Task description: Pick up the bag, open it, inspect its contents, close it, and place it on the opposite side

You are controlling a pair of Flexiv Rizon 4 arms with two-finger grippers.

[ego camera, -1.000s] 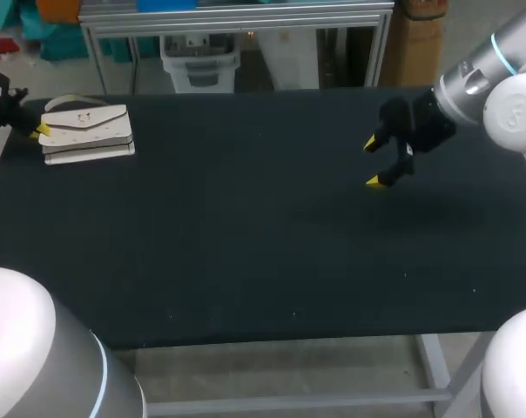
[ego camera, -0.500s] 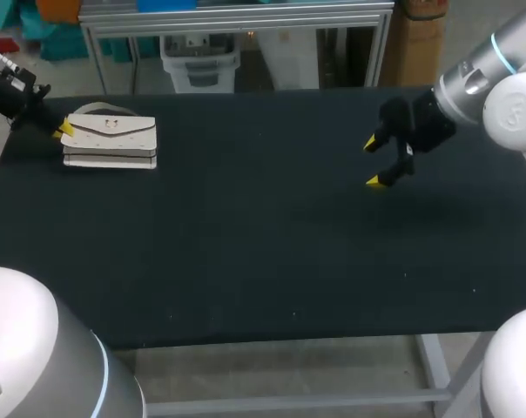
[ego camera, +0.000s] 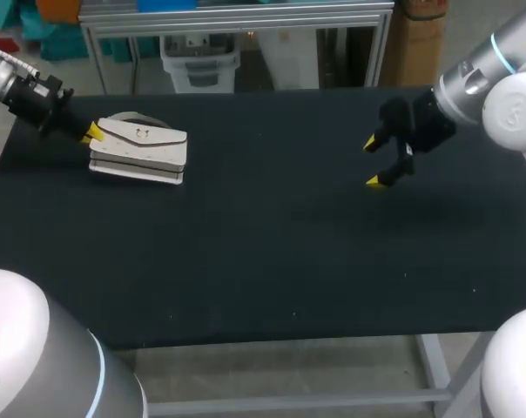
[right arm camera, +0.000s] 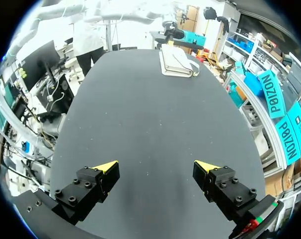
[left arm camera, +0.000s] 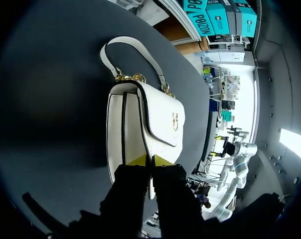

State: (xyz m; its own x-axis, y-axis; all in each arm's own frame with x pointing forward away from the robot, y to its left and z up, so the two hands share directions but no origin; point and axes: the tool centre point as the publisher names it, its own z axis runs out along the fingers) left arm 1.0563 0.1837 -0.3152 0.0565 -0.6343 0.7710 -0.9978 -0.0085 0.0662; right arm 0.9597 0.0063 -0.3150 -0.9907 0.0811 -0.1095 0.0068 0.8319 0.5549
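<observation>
Hidden ends, cut-off arms

From the head view the left gripper [ego camera: 91, 133] shows one yellow tip at the handbag's [ego camera: 141, 148] end, the other out of sight; the left arm [ego camera: 19, 87] and right arm [ego camera: 494, 74] run off the sides. In the left wrist view its fingers [left arm camera: 131, 199] cover the handbag's near end, and the shut flap hides the inside. From the right wrist view the handbag's clasp is too small to make out.
</observation>
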